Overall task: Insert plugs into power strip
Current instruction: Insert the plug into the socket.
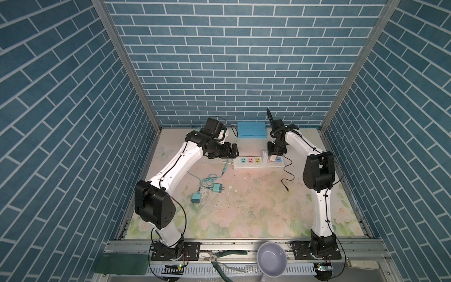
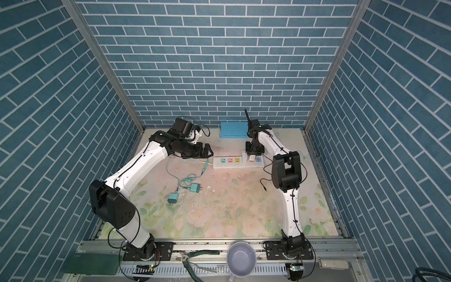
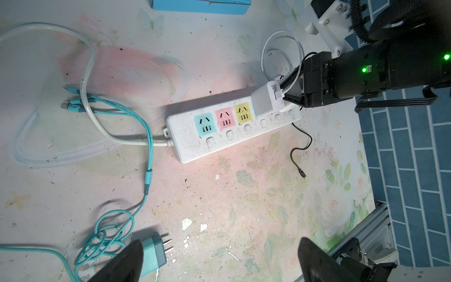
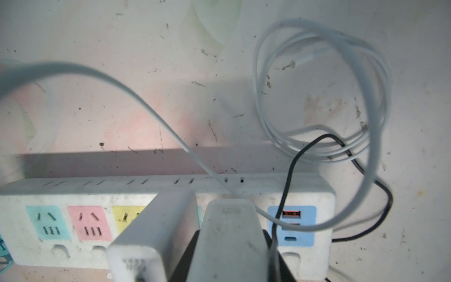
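So the floral-print desk [image 1: 244, 195] is taking up most of the cell, and both arms are reaching toward the back of it. The left arm [image 1: 175, 166] is stretching across with the left gripper [image 1: 234, 152] hanging just above the desk by the cord end of the power strip [image 1: 258, 166], jaws spread wide and carrying nothing, while the right arm [image 1: 317, 171] is bending down over the strip's other end. The power strip is lying flat near the back of the desk, with its blue, pink and yellow sockets showing bare in both top views. Behind it a light-blue box [image 1: 251, 130] is sitting against the back wall. The right gripper [image 4: 231, 258] is clamping a white plug [image 4: 231, 227] from both sides and holding it upright on the strip, between the blue USB face and the other white plug [image 4: 156, 227], which is standing on the strip right by the yellow socket. Can't tell if the held one is pushed all the way in. A mint-teal plug [image 1: 217, 188] is lying loose on the desk near the left arm, prongs pointing toward the right side, and a second mint-teal plug [image 1: 195, 197] is lying just beside it, both well apart from the strip. Their teal cables [image 1: 207, 181] are tangling next to them, a white cable coil [image 4: 322, 97] is lying behind the strip, and a thin black cable [image 1: 288, 174] is trailing off onto the desk.
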You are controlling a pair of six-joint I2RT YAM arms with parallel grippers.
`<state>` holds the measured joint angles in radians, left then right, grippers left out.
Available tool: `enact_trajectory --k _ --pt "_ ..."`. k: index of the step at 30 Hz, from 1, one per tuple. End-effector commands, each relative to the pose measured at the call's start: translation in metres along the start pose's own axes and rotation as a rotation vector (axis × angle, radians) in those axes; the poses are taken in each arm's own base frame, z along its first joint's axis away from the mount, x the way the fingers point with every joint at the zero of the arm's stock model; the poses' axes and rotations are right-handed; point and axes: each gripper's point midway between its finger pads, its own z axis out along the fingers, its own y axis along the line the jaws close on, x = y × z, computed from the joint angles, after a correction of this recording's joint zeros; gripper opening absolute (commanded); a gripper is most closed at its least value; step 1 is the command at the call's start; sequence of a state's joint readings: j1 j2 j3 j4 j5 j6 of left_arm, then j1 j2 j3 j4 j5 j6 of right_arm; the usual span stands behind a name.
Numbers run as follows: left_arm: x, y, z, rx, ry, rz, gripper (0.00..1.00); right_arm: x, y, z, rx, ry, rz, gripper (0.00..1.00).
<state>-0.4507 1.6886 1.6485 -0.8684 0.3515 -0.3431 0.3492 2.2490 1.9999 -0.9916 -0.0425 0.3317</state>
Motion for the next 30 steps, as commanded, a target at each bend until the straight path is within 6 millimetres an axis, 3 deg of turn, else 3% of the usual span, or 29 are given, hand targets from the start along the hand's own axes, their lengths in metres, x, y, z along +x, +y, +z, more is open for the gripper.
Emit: enact_trajectory --k 1,9,12,14,24,28,30 --pt "0.003 0.007 0.0 -0.02 0.001 0.006 1.0 0.027 -0.011 0.002 0.059 0.06 -0.025 0.0" --pt "0.003 0.008 0.002 -0.02 0.009 0.009 1.0 0.041 -0.012 0.016 0.055 0.118 -0.038 0.0" --pt "0.003 0.01 0.002 -0.024 0.008 0.006 1.0 0.04 -0.015 0.009 0.072 0.1 -0.052 0.0" --pt "0.004 0.01 0.004 -0.022 0.009 0.005 1.0 0.036 -0.012 -0.009 0.057 0.065 -0.048 0.0" --pt "0.005 0.014 0.008 -0.026 0.02 0.003 1.0 0.039 -0.005 -0.021 0.044 0.028 -0.007 0.0" --pt "0.005 0.016 0.008 -0.026 0.018 -0.003 1.0 0.037 -0.004 -0.039 0.057 -0.015 -0.002 0.0" --pt "0.004 0.015 0.009 -0.016 0.017 -0.003 1.0 0.038 -0.005 -0.039 0.069 -0.005 0.003 0.0"
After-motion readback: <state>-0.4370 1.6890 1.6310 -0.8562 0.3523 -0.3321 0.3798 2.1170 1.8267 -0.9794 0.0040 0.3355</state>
